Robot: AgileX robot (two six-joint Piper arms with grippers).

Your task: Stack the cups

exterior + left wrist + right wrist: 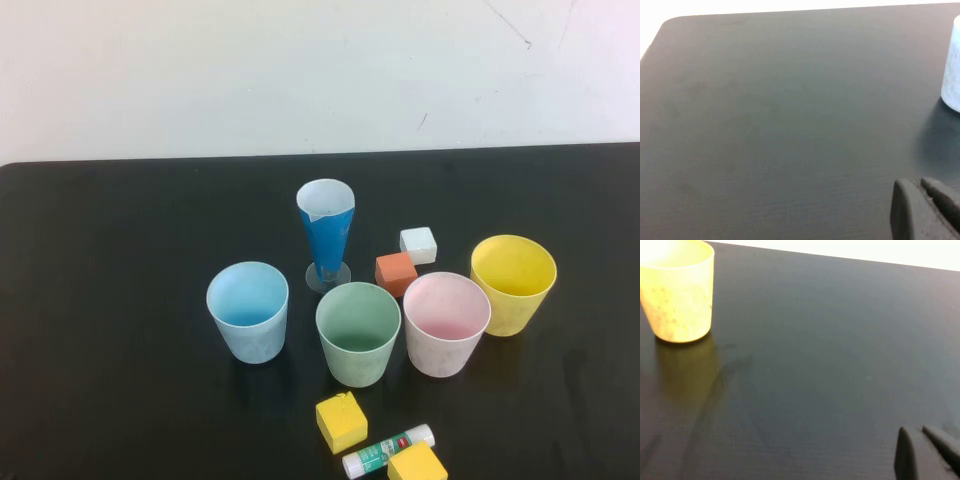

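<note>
Yellow wooden cubes (341, 421) crowded six o'clock of four unstacked pastel plastic cups (357, 333), clear of the closed left gripper (920, 192) and closed right gripper (922, 440).

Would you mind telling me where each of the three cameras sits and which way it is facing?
High view: raised on the robot's side, angled down at the table and four cups; no arm shows.
Left wrist view: low over the table, shut left gripper at the edge, light blue cup ahead.
Right wrist view: low over the table, shut right gripper in the corner, yellow cup ahead.
Shared: the high view also shows the light blue and yellow cups.
</note>
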